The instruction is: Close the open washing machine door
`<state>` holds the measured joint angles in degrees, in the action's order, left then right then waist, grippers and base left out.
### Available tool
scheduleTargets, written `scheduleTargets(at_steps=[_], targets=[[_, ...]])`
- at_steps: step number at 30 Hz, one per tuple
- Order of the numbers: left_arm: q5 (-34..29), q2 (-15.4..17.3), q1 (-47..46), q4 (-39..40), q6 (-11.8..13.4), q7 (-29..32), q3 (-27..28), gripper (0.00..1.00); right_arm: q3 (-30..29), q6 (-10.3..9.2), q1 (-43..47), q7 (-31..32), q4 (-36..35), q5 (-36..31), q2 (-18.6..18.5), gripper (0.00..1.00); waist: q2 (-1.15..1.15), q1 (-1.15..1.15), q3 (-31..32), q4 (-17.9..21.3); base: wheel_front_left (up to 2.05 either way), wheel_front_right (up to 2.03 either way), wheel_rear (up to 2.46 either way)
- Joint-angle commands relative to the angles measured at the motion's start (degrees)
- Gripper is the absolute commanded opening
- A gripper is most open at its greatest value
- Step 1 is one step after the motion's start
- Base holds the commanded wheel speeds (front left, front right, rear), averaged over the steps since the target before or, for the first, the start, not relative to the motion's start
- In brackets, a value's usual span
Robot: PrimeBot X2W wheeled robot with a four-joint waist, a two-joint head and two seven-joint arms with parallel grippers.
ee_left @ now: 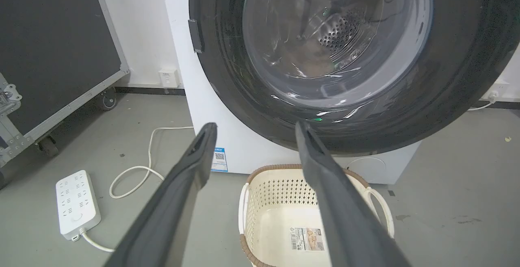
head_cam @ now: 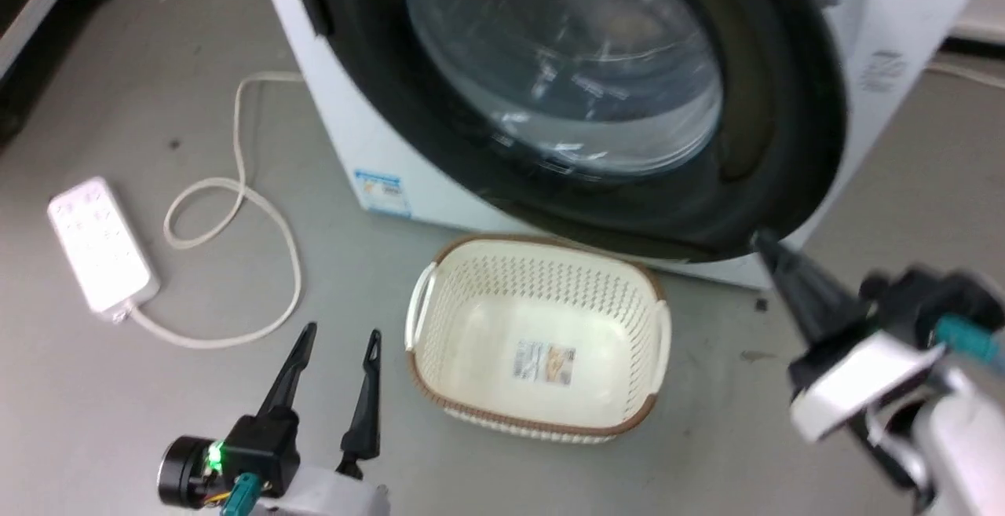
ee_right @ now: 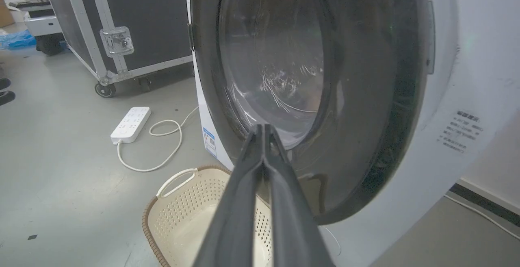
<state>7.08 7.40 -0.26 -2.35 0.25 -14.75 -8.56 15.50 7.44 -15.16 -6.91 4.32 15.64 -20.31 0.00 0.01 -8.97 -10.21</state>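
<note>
My right gripper (head_cam: 765,243), dark fingers clenched empty, sat at the lower rim of the large round black-rimmed glass door (head_cam: 565,76), still ajar on the white boxy washing machine (head_cam: 377,139); I judged a firm latching push came next, left gripper (head_cam: 342,333) hanging released.

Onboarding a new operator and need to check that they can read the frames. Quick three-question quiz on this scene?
1. True or false: the fingers of the left gripper stand apart.
2. What stands on the floor before the washing machine? A) a perforated basket B) a metal bucket C) a folded towel
3. Fill in: the right gripper, its tip by the lower rim of the washing machine door, is ____.
Key: 1 true; 2 A; 3 shut.
</note>
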Motion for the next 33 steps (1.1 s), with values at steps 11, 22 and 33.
scheduleTargets(at_steps=[11,22,33], targets=[[-0.63,-3.2,-4.85,0.47,-1.93,-0.25,-0.77,1.0,4.44,0.05,-19.08,6.79,8.02,13.42,-12.91,0.0,0.0,-0.01,-8.72,-6.74,0.0,0.0,0.0],[-0.73,-4.3,-6.97,0.21,-2.26,-0.25,-1.01,1.0,-0.29,0.05,-36.37,6.83,25.77,13.36,-14.57,0.0,0.0,-0.01,-11.73,-8.37,0.0,0.0,0.0],[-0.9,-4.46,-6.46,-0.57,-2.41,-0.25,0.08,1.0,0.11,0.05,-37.13,2.48,33.54,12.56,-10.13,0.11,0.0,-0.01,-7.49,-6.33,0.0,0.0,0.0]])
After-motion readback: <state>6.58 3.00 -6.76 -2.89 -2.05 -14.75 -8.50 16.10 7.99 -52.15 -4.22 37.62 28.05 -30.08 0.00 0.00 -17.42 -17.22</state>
